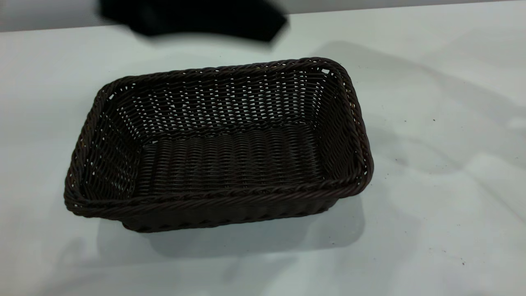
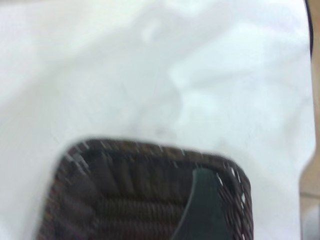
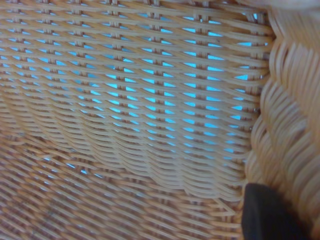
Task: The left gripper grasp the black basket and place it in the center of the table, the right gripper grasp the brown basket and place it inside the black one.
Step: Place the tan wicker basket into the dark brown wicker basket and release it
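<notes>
The black basket (image 1: 222,144) stands upright and empty on the white table (image 1: 431,164), about mid-table. A blurred black arm part (image 1: 197,18) hangs beyond its far rim, apart from it. In the left wrist view one finger (image 2: 202,207) of my left gripper hovers over a corner of the black basket (image 2: 125,195); the other finger is out of frame and nothing is held. The brown basket (image 3: 150,100) fills the right wrist view, and one dark finger (image 3: 270,215) of my right gripper presses against its braided rim (image 3: 290,125). Neither shows in the exterior view.
Bare white table surrounds the black basket on all sides, with a few dark specks (image 1: 396,159) to its right. The table's far edge (image 1: 370,10) runs along the top of the exterior view.
</notes>
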